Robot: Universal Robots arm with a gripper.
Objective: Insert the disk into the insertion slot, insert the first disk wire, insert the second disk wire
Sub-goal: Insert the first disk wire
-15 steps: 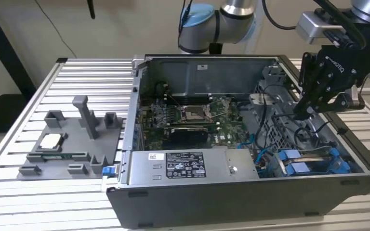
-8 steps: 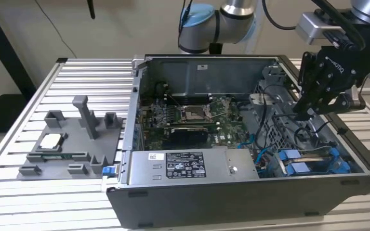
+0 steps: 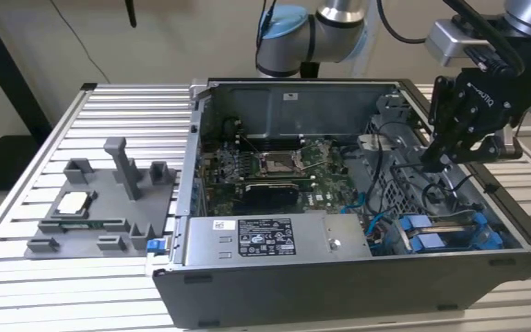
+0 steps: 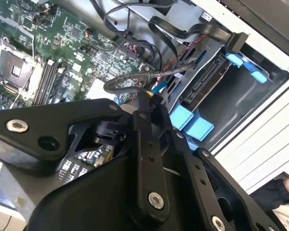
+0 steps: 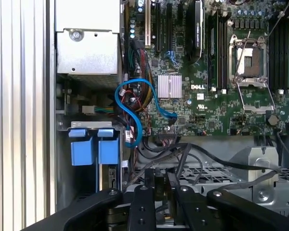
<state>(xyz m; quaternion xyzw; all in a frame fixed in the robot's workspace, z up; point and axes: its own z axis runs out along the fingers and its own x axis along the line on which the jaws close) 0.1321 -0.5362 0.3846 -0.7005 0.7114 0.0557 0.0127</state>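
Observation:
The disk point(image 3: 442, 234), in its blue carrier, sits inside the insertion slot point(image 3: 487, 225) at the case's front corner on the exterior view's right. The second wrist view shows the disk's dark body point(image 4: 208, 81) in the grey bay point(image 4: 241, 103). In the first wrist view its blue tabs point(image 5: 91, 144) stick out of the cage. My gripper point(image 3: 431, 164) hangs just above the drive cage beyond the disk. Its fingers point(image 4: 143, 108) are shut on the end of a black braided disk wire point(image 4: 127, 80), which loops away from the tips. The gripper point(image 5: 160, 179) also shows among black cables.
The green motherboard point(image 3: 275, 166) fills the case floor, with the labelled grey power-supply box point(image 3: 275, 238) in front. A blue cable point(image 5: 135, 110) curls between board and cage. A grey fixture plate point(image 3: 99, 207) lies on the slatted table at the exterior view's left.

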